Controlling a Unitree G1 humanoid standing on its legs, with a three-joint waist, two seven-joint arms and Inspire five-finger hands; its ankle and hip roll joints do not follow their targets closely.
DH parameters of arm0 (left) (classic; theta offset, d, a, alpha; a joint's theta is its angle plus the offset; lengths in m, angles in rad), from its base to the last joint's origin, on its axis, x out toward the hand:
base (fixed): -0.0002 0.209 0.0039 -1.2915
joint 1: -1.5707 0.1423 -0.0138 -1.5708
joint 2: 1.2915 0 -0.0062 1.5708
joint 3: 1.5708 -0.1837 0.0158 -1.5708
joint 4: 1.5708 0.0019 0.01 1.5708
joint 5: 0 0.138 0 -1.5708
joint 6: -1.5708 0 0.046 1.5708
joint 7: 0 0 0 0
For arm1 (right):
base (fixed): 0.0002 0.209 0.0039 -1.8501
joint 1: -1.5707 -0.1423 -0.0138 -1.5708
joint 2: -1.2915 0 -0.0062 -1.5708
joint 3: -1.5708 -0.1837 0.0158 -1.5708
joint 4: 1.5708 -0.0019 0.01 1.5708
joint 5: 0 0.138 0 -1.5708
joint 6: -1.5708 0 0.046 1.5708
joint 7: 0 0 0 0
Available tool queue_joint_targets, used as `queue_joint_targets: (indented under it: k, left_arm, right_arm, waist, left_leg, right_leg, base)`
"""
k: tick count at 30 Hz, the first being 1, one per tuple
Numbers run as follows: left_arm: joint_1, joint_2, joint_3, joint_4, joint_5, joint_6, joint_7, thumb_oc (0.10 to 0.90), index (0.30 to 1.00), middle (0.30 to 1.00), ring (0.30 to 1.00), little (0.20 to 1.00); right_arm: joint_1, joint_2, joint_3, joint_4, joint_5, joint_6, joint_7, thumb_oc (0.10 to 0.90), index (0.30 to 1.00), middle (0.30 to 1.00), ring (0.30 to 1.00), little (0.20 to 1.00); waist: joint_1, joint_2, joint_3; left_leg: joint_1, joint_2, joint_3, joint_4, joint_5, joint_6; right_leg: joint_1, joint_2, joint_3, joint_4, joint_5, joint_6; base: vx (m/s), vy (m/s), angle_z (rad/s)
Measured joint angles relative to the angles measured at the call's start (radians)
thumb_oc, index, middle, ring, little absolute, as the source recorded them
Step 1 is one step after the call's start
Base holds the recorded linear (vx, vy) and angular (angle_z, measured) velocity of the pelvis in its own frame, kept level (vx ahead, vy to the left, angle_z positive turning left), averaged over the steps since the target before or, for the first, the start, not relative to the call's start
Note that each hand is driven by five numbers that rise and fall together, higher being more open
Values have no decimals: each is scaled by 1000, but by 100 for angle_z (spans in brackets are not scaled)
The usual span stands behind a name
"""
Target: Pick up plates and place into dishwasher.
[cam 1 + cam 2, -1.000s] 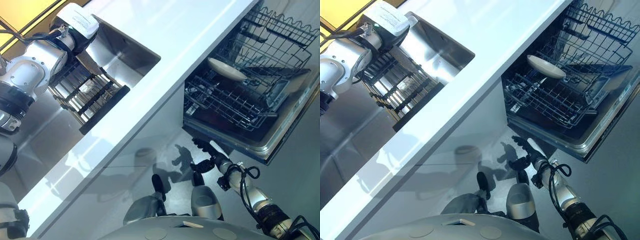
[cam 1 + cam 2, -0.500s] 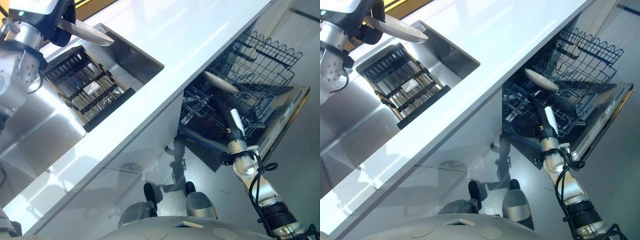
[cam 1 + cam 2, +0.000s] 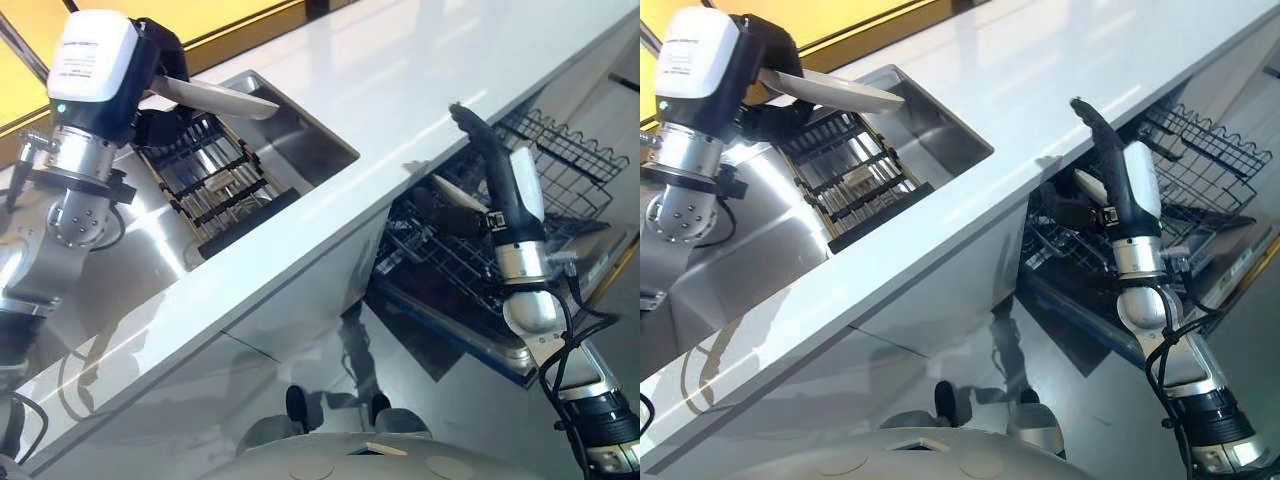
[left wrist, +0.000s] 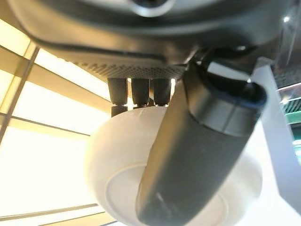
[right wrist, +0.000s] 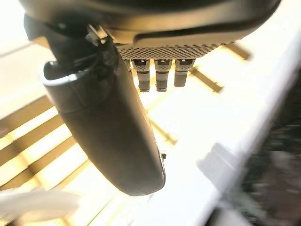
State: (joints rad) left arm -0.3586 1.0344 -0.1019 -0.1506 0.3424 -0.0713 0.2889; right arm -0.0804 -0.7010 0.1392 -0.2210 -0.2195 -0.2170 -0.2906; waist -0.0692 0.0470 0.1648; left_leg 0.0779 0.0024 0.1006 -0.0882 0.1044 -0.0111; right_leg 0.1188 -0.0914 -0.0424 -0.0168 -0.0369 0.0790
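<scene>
Currently the left hand (image 3: 150, 95) holds a white plate (image 3: 215, 97), pinched between the thumb on its underside and the fingers (image 4: 141, 92) behind it, as the left wrist view confirms. The plate is held nearly edge-on above the steel sink (image 3: 300, 135), with its free edge projecting away from the hand over the black dish rack (image 3: 225, 190) that sits in the basin. The left arm enters from the left side with the wrist raised above the sink.

The right hand (image 3: 495, 165) is empty; its fingers are extended straight and held together, the thumb (image 5: 113, 127) spread wide away from them, touching nothing. The right arm rises from the lower right with the forearm nearly vertical, placing the fingertips level with the edge of the white countertop (image 3: 420, 90).

A second plate (image 3: 460, 192) stands in the wire rack of the open dishwasher (image 3: 545, 225), just behind and below the right hand, partly hidden by the wrist. The held plate is well apart from the right hand, across the countertop.
</scene>
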Motion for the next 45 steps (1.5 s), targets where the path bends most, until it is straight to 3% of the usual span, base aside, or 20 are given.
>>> queue_joint_targets:
  k: [7, 19, 31, 32, 33, 34, 40, 45]
  left_arm:
    - [0, -68, -4, -24, -32, -14, -20, 100, 300, 300, 300, 200]
    - [-7, -151, -77, -51, -87, -9, -87, 100, 300, 300, 300, 200]
    - [-7, -242, -150, -72, -118, 4, -158, 100, 300, 300, 300, 200]
    - [-7, -242, -154, -72, -119, 4, -161, 100, 300, 300, 300, 200]
    - [-7, -242, -161, -72, -123, 4, -162, 100, 300, 300, 300, 200]
    - [-8, -242, -170, -72, -126, 4, -163, 100, 300, 300, 300, 200]
    - [-8, -245, -200, -82, -126, 3, -167, 100, 300, 300, 300, 200]
    - [-19, -243, -178, -109, -124, 8, -121, 100, 300, 300, 300, 200]
  right_arm:
    - [-78, -12, 91, -19, -9, -6, 81, 800, 900, 900, 900, 900]
    - [-206, -10, 196, -41, -28, 3, 84, 800, 900, 900, 900, 900]
    - [-236, 18, 206, -98, -37, 45, 77, 800, 900, 900, 900, 900]
    - [-236, 17, 213, -98, -37, 52, 77, 655, 775, 775, 775, 755]
    - [-236, 18, 221, -98, -37, 59, 77, 273, 448, 448, 448, 373]
    - [-236, 18, 229, -98, -36, 67, 77, 103, 302, 302, 302, 203]
    - [-236, 20, 233, -98, -27, 108, 84, 100, 300, 300, 300, 200]
    - [-231, 17, 237, -99, -5, 105, 119, 100, 300, 300, 300, 200]
  waist:
    - [22, -4, -5]
    - [38, -5, -6]
    - [41, -6, -6]
    - [41, -6, -6]
    - [41, -6, -6]
    - [41, -6, -6]
    - [41, -10, -5]
    - [38, -16, -5]
  left_leg:
    - [0, -2, -20, 0, 2, -2]
    - [0, -3, -26, 0, 1, -3]
    - [0, -3, -26, 0, 1, -3]
    - [0, -3, -26, 0, 1, -3]
    - [0, -3, -26, 0, 1, -3]
    - [0, -3, -26, 0, 1, -3]
    - [-1, -3, -26, 0, 1, -3]
    - [-3, -3, -28, 0, 1, -3]
  right_leg:
    - [22, 0, -22, -19, 1, -1]
    - [29, 0, -28, -30, 1, -2]
    - [31, 0, -29, -33, 2, -2]
    - [31, 0, -29, -33, 2, -2]
    - [31, 0, -29, -33, 2, -2]
    - [31, 0, -29, -33, 2, -2]
    - [31, 0, -29, -33, 2, -2]
    - [31, 0, -32, -34, 2, -2]
  base:
    - [-7, -1, 10]
    - [-18, -4, 1]
    - [0, 0, 0]
    - [0, 0, 0]
    - [0, 0, 0]
    - [0, 0, 0]
    - [0, 0, 0]
    - [0, 0, 0]
